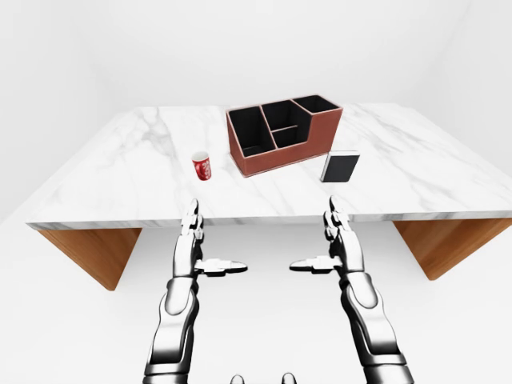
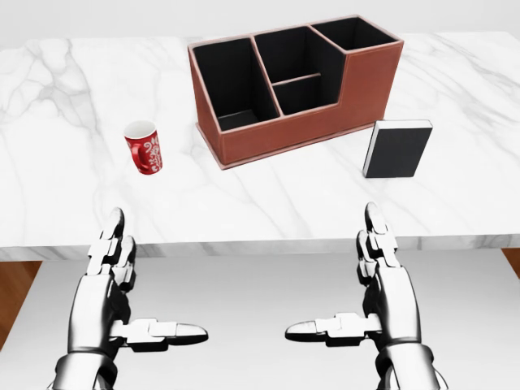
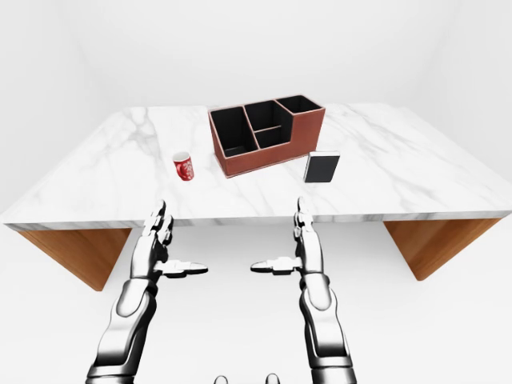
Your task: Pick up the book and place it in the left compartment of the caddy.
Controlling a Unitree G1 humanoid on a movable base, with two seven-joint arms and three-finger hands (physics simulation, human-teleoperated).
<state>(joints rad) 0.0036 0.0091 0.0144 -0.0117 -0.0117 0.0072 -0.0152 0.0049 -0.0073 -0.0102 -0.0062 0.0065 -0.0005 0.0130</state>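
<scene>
— Hovering short of the desk (image 2: 73,195), both hands spread wide and empty: left hand (image 2: 114,280), right hand (image 2: 375,276). Where is the book?

— The book (image 2: 396,149) stands upright at two o'clock in the head view, just beside the caddy (image 2: 301,130), well apart from the cup (image 2: 144,147) at ten.

— Best approach?

— Probably the right hand, closing on the book's side faces, lifting clear of the wall, then crossing to the left compartment (image 2: 231,85) at eleven.
</scene>
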